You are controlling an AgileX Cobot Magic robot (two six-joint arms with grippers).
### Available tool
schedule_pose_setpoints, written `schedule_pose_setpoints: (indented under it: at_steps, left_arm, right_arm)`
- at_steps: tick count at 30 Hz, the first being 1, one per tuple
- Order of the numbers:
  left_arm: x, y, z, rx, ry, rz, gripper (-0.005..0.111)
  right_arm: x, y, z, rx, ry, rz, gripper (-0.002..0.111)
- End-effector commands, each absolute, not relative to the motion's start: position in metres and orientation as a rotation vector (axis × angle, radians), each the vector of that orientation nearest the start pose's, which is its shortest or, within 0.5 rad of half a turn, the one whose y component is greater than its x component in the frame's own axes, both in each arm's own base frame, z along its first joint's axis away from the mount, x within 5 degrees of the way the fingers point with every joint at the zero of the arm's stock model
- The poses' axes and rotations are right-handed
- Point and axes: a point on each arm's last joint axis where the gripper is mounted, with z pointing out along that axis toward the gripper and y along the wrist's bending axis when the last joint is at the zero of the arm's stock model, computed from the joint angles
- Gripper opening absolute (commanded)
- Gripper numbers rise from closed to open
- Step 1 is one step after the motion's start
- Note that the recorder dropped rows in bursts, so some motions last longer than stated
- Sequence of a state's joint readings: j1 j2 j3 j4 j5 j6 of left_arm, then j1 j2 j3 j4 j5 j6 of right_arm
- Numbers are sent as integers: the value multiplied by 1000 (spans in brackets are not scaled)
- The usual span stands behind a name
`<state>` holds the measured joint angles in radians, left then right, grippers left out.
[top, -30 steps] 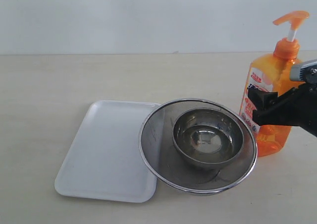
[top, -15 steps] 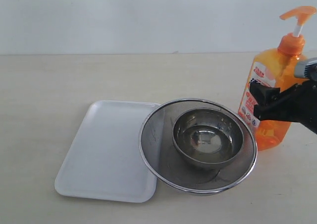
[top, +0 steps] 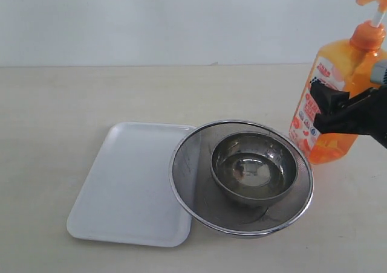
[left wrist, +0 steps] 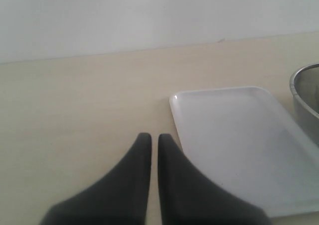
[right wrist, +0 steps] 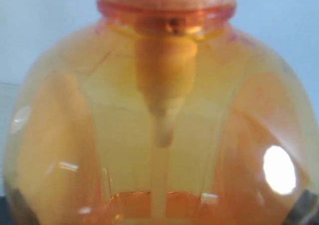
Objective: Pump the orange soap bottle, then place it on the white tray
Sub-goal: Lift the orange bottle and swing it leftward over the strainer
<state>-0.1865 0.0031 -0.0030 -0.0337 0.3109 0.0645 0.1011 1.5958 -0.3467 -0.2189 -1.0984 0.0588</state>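
The right fingers (top: 329,110) are gripping the orange soap bottle (top: 344,64) mid-body, tilted, just right of the steel strainer (top: 188,164) (pumping: cannot tell). Placing is waiting: the white tray (top: 121,188), left of the strainer, one edge overlapped by its rim, is offering bare room. The left fingers (left wrist: 142,155) are resting near-closed, empty.
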Motion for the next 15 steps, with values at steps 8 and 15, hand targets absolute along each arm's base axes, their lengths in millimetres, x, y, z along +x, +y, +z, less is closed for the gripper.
schedule_pose_setpoints:
  at_steps: [8,15]
  left_arm:
    - [53,-11,185,200,1785,-124,5]
    - [53,-11,185,200,1785,-124,5]
  right_arm:
    - [230,44,253,-290,1312,209,0]
    - [223,101,326,-413,1183,375,0]
